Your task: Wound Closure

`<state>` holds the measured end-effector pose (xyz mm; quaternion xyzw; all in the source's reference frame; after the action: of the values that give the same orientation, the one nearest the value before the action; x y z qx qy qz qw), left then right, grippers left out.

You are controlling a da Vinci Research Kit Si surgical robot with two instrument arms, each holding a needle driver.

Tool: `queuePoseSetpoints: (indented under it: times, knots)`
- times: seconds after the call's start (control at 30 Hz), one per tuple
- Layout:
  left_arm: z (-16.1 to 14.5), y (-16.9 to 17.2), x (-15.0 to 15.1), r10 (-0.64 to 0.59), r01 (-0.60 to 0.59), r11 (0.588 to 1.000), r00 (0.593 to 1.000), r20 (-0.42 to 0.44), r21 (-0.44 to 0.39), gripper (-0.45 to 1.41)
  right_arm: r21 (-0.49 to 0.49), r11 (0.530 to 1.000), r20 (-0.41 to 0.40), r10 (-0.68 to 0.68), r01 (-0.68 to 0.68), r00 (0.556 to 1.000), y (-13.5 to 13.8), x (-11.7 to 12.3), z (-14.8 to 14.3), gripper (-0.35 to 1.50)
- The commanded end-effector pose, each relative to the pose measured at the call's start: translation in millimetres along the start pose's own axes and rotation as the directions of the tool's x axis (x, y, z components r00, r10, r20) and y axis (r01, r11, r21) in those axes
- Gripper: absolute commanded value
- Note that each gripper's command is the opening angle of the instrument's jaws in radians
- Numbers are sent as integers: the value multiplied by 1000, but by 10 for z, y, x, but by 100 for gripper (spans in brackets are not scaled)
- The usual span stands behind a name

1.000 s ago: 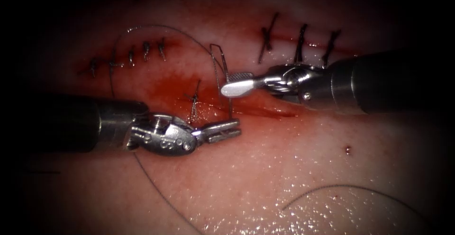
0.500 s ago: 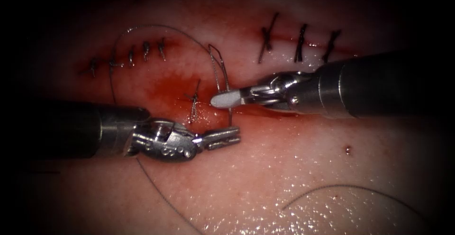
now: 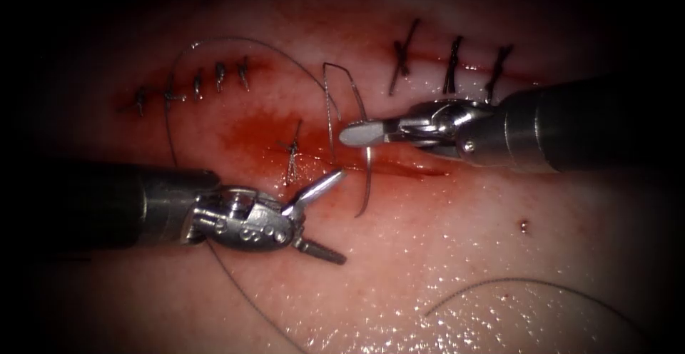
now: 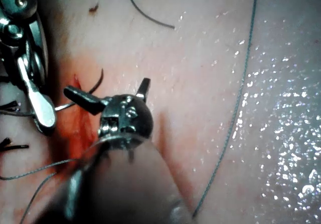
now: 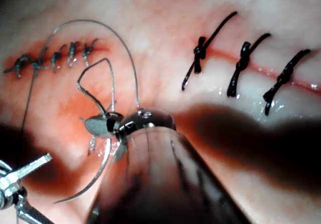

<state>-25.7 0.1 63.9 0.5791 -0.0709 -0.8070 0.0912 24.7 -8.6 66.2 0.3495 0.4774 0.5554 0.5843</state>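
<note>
Right tool (image 3: 354, 134) is clenched on the needle (image 3: 366, 175), gripping near the thread end of its curve. Below the grip the needle arcs toward the near side, and its point hangs free over the tissue (image 3: 457, 254), just to the near side of the cut's (image 3: 399, 167) middle. No part of the needle is in the tissue. Thread (image 3: 330, 104) rises from the held end, folds into a narrow loop on the far side, then sweeps left in a wide arc past the small stitches (image 3: 207, 81). Three larger stitches (image 3: 451, 65) sit far right.

Left tool (image 3: 314, 218) is released: its jaws stand wide apart and hold nothing. One jaw points up toward the cut; the other points near and right. Half a second ago these jaws were shut at the needle's lower end, so the needle has been handed to the right tool. The needle now sits higher and clear of the surface.

Step in hand: needle transfer, completed on the right side. Judged from this position, the next move calls for a secure grip with the point aimed squarely at the cut's open stretch, right of the single stitch (image 3: 291, 155), and slack thread kept clear of the jaws.

Red fluid (image 3: 250, 129) stains the tissue around that stitch. No brand, label or writing is legible.
</note>
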Motion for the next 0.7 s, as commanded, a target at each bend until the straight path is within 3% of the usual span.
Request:
queuePoseSetpoints:
  times: [0.03, 0.07, 0.1, 0.13, 0.17, 0.2, 0.33, 0.43, 0.7]
  knots:
    - [-3, 1, -4, -40, 39, 999, 999, -16, -12, 126, 25, 996, -19, -82, 83, 996, 7, -7, 8, -35]
    - [-7, -1, -5, -52, 52, 999, 998, -20, -16, 121, 29, 993, -27, -112, 113, 993, 8, -7, 8, -35]
    - [-13, -3, -8, -87, 87, 996, 996, -29, -23, 104, 33, 989, -35, -141, 143, 989, 9, -8, 8, -35]
    - [-16, -5, -11, -122, 121, 992, 992, -29, -25, 69, 33, 985, -38, -171, 172, 985, 9, -8, 8, -35]
    - [-19, -6, -14, -156, 155, 987, 987, -30, -31, 19, 35, 979, -43, -199, 201, 979, 8, -7, 8, -35]
    - [-22, -8, -19, -189, 188, 981, 982, -25, -40, -45, 37, 974, -49, -221, 223, 974, 8, -7, 8, -35]
    - [-25, -11, -39, -314, 316, 944, 949, 42, -89, -45, 43, 950, -74, -306, 310, 949, 6, -4, 8, -35]
    - [-14, -5, -60, -437, 457, 882, 885, 160, -116, -45, 37, 913, -88, -403, 407, 911, 4, -4, 8, -35]
    - [14, -11, -100, -427, 491, 862, 836, 344, -124, -45, 23, 828, -149, -552, 561, 821, 1, -6, 13, -35]
